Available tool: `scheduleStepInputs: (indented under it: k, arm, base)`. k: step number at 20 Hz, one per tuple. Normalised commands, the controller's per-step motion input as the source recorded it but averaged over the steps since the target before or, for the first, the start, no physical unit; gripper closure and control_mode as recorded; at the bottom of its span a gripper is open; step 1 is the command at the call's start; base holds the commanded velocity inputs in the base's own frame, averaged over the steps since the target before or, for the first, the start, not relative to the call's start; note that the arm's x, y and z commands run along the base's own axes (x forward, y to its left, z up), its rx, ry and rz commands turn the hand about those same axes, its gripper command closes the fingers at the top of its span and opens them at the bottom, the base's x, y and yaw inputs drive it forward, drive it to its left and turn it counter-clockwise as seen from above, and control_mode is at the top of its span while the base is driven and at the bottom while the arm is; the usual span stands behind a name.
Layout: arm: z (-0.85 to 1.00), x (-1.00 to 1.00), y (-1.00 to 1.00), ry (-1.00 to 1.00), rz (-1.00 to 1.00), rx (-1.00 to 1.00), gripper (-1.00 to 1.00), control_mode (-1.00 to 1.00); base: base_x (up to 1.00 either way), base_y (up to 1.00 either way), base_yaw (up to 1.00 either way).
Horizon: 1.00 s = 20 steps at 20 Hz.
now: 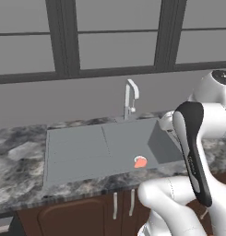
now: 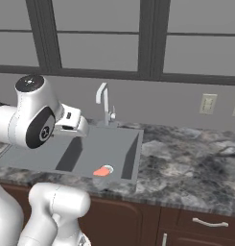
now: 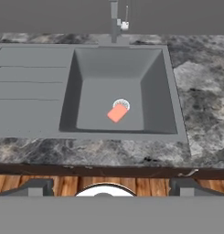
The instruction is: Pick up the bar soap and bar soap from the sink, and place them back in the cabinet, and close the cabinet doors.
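The gripper (image 3: 104, 188) hangs above the front edge of the speckled stone counter (image 3: 200, 96), its two dark finger tips (image 3: 33, 187) standing wide apart with nothing between them, wooden floor showing below. Just beyond the counter's lip lies the grey sink (image 3: 35, 82), its deep basin to the right and its ridged drainboard to the left. A flat, rectangular salmon-orange bar soap (image 3: 117, 113) rests on the basin floor, tilted on a diagonal and touching the round drain (image 3: 122, 104). In the left base view the same bar soap (image 1: 140, 162) sits low in the basin near its front wall, while the white arm (image 1: 197, 147) rises at the right, above the dark brown arched-panel doors (image 1: 77, 216) under the counter. In the right base view the soap (image 2: 102, 171) lies near the basin's front edge, the arm's upper joint looming at left. Behind the basin stands the slim curved silver tap (image 1: 130, 99) against the grey wall, under dark-framed windows (image 2: 104, 43). A wall socket (image 2: 207, 104) is mounted further right.
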Motion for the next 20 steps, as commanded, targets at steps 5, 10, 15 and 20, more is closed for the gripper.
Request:
scheduleStepInputs:
  k: [5, 10, 15, 20]
  arm:
    - [0.0, 0.0, 0.0, 0.0, 0.0, 0.0, -1.0, 1.0]
    - [0.0, 0.0, 0.0, 0.0, 0.0, 0.0, -1.0, 1.0]
    - [0.0, 0.19, 0.0, 0.0, -0.03, 0.0, -1.0, -1.0]
    - [0.0, 0.27, 0.0, 0.0, -0.1, 0.0, -1.0, -1.0]
  base:
    - [0.31, -0.1, -0.03]
    - [0.29, -0.02, -0.05]
    - [0.04, 0.0, -0.01]
    - [0.0, 0.0, 0.0]
